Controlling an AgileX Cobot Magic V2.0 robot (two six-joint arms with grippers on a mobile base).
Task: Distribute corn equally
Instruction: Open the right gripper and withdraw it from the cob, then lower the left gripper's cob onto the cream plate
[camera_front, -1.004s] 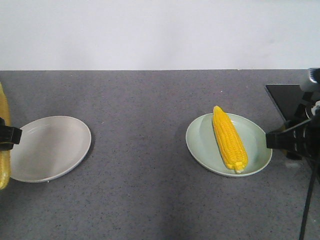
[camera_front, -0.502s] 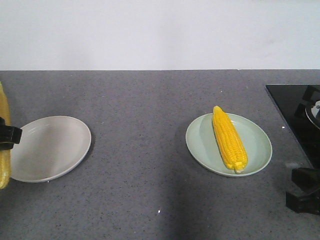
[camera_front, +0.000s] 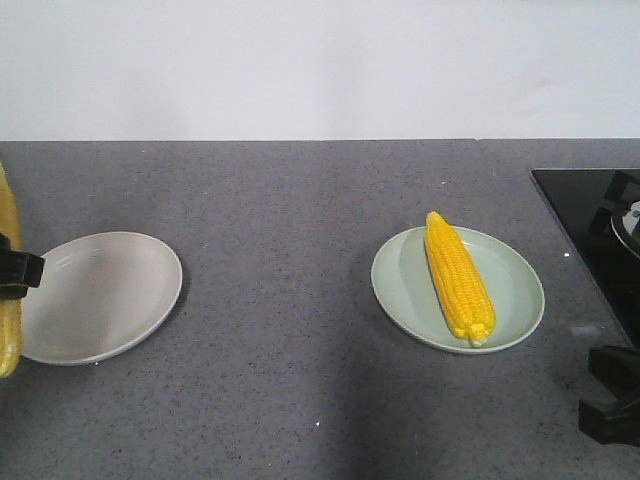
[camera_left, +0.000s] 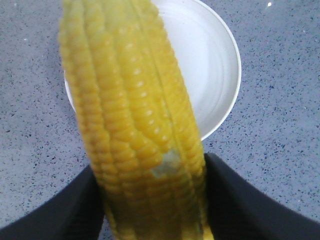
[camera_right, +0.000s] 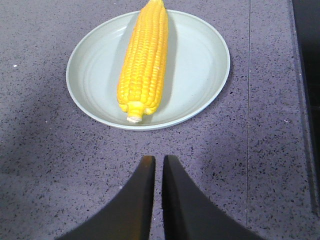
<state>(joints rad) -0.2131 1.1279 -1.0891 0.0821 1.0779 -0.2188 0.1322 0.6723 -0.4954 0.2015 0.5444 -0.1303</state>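
Two cobs: one lying on green plate (camera_front: 520, 300); second cob (camera_left: 132, 125) clamped in left gripper (camera_left: 155, 200) above white plate (camera_left: 220, 65). Right gripper (camera_right: 157, 172) nearly closed, empty. Next: lower, release onto white plate.

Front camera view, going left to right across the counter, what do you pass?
Held corn cob → white plate → green plate with a corn cob on it → black cooktop.

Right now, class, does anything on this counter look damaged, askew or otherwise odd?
One thing: the cob clamped in the left pincer has a pale, dull patch low on its side, like missing or squashed kernels. The cob on the green plate lies neatly; the white plate is bare.
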